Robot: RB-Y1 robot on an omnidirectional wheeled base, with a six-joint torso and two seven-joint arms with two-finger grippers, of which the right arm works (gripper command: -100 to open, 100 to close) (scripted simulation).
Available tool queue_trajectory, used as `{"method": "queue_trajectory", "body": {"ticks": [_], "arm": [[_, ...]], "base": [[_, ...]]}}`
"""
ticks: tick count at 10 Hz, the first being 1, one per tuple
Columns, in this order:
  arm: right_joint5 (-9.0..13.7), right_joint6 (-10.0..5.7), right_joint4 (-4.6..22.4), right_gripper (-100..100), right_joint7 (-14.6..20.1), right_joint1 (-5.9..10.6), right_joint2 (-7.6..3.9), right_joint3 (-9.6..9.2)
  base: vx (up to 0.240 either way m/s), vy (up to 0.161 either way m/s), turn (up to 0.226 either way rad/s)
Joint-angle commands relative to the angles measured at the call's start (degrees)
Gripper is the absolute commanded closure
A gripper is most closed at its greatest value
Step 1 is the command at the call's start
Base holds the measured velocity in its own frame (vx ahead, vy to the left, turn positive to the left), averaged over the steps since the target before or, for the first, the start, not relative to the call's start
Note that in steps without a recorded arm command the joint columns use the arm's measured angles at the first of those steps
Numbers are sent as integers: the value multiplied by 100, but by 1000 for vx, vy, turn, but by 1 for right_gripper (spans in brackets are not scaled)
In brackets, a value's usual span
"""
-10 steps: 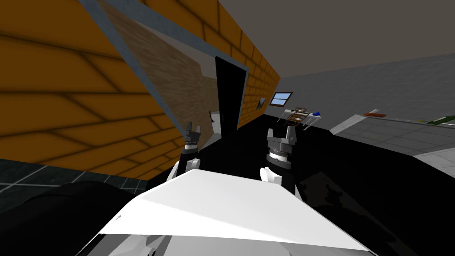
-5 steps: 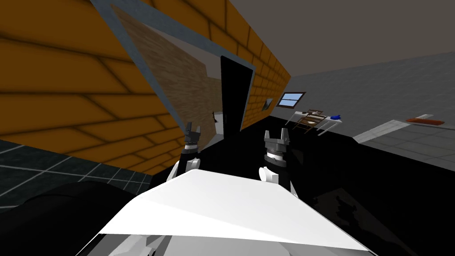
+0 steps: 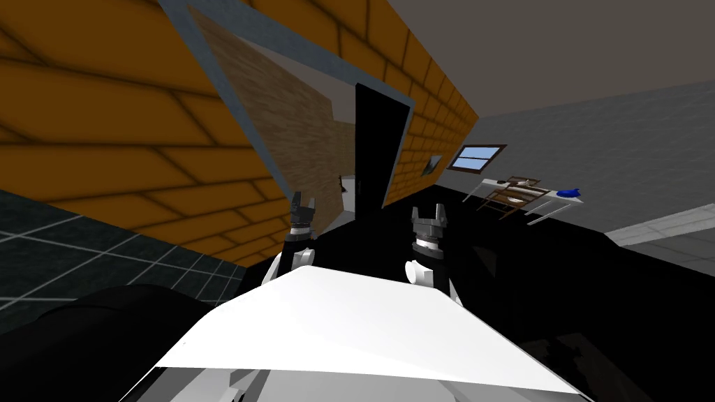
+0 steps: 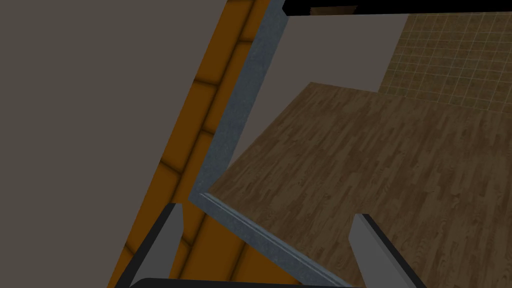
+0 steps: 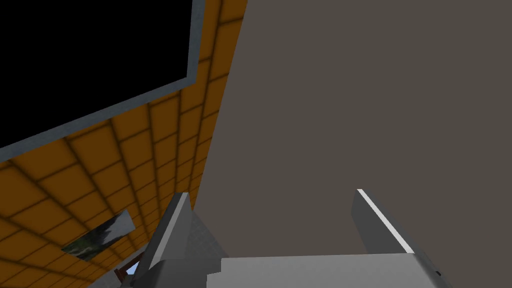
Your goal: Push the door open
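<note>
Door frame (image 4: 242,100), grey-blue, in orange brick wall (image 3: 105,139). Left gripper (image 3: 302,207), right gripper (image 3: 429,213): lower centre, upright, fingers wide apart, empty.

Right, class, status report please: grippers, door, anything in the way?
Both open: left gripper, right gripper. Door ahead of left, looks ajar, it is the black area. Nothing seen blocking.

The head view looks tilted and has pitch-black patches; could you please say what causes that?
Head view: the wide lens and camera roll slant the orange wall and door frame alike; the black area in the doorway is flat, no shading. Left wrist view: the wood-patterned wall through the doorway is dim, without glare.
</note>
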State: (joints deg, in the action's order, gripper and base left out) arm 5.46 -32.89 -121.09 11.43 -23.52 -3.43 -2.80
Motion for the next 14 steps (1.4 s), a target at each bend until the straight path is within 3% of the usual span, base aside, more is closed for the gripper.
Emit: {"method": "queue_trajectory", "body": {"ticks": [1, 8, 14], "arm": [[57, -61, 179, -100, 119, 42, -21, -19], [415, -269, 1101, -100, 718, 370, -158, 23], [660, -413, 1735, -100, 1129, 596, -215, 52]], "base": [[132, -38, 169], [116, -50, 178], [92, -55, 158]]}}
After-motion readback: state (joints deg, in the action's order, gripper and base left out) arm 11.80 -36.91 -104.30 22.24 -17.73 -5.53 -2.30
